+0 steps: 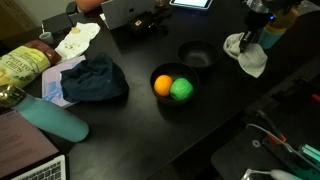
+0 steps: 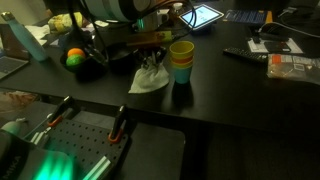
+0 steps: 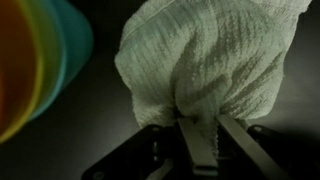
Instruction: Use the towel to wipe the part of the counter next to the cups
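A dark counter (image 1: 130, 130), crowded with household clutter, is seen in both exterior views. Well apart from the stacked cups (image 2: 181, 58), a crumpled blue cloth (image 1: 95, 80) is shown; nearer to them is a bowl (image 1: 178, 67) of orange and green balls. Just beside the cups, a white towel (image 1: 250, 58) is draped onto the counter. In the wrist view its gathered top is pinched by the gripper (image 3: 205, 122), whose fingers are clamped on the fabric. The towel is judged light, soft and limp, likely to bunch and drag rather than glide. A hold on the bunched top is thought best, with the loose folds pressed flat against the surface. The cups, probably light and easily toppled, are to be skirted.
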